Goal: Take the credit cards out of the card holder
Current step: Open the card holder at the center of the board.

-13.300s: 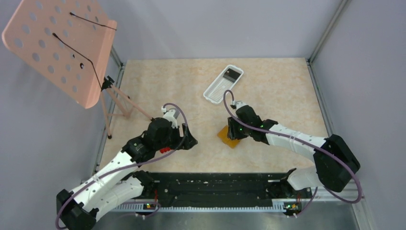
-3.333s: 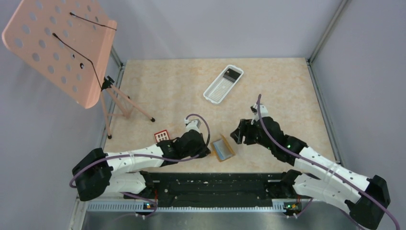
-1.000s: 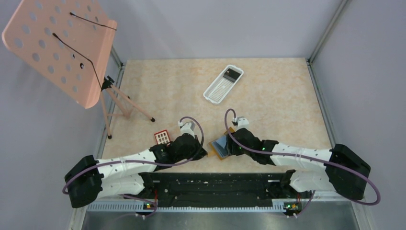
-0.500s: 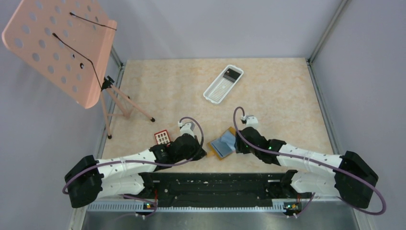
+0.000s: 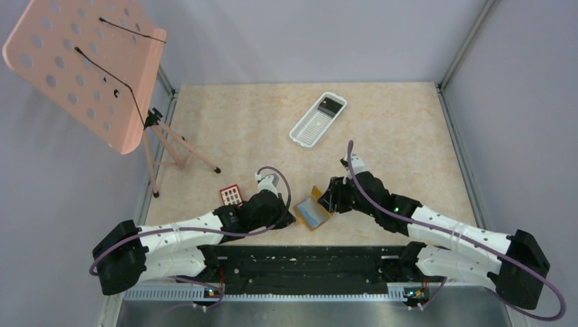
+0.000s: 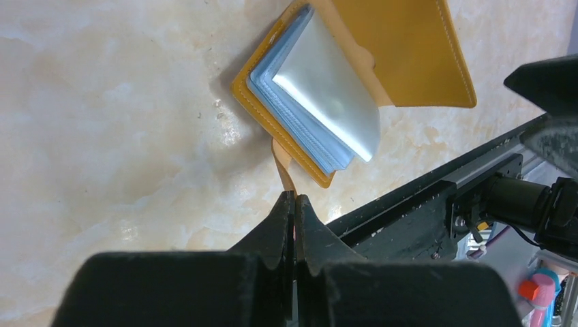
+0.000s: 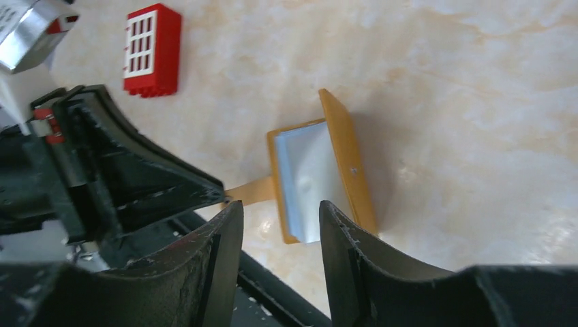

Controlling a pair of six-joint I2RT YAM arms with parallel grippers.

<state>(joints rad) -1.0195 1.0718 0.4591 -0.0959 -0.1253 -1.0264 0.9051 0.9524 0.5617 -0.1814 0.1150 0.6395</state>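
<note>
The left gripper (image 6: 294, 201) is pinching its black fingers (image 6: 276, 228) together on the small tan tab (image 6: 283, 167) of a tan-brown leather bifold card holder (image 6: 409, 54). The holder is lying open on the beige marbled table (image 6: 102, 102). A glossy stack of pale blue-grey sheets (image 6: 320, 102) is showing inside it.

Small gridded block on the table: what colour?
The gridded plastic block is red, white-lined; right wrist view.

Beige marbled tabletop (image 5: 409, 136), grey walls (image 5: 307, 34) (plain), pink perforated stand (image 5: 82, 68)
</note>
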